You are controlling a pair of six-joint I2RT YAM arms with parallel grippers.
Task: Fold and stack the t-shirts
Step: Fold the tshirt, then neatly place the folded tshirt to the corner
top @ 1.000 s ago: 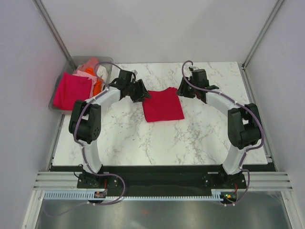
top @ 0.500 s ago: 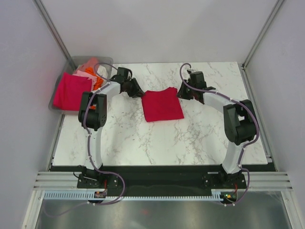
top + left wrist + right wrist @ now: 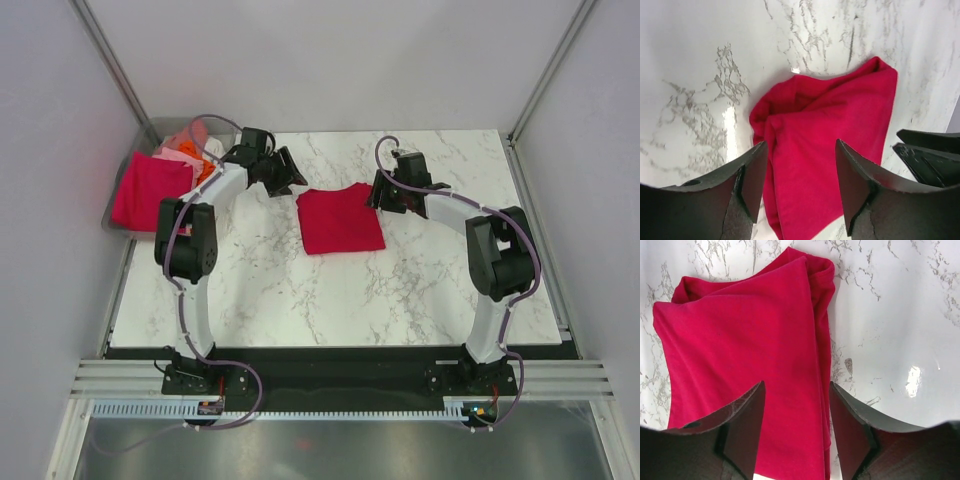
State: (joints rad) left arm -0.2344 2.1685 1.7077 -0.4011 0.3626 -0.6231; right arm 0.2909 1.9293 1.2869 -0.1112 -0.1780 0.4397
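A folded crimson red t-shirt (image 3: 340,218) lies flat on the marble table near the middle back. It fills the left wrist view (image 3: 825,135) and the right wrist view (image 3: 745,365). My left gripper (image 3: 288,172) is open and empty, hovering at the shirt's far left corner. My right gripper (image 3: 380,192) is open and empty at the shirt's far right edge. A magenta-pink shirt (image 3: 150,188) hangs over the bin's near rim. Orange (image 3: 204,172), pale pink (image 3: 182,150) and white (image 3: 213,150) shirts lie bunched in the bin.
The clear grey plastic bin (image 3: 162,130) stands off the table's back left corner. The table's left edge (image 3: 122,290) runs beside it. Grey walls and metal posts close in the back and sides. The right gripper's fingers (image 3: 930,150) show in the left wrist view.
The left gripper has drawn back from the shirt's left corner toward the far left. The right gripper has come down at the shirt's right edge. The shirt lies still.
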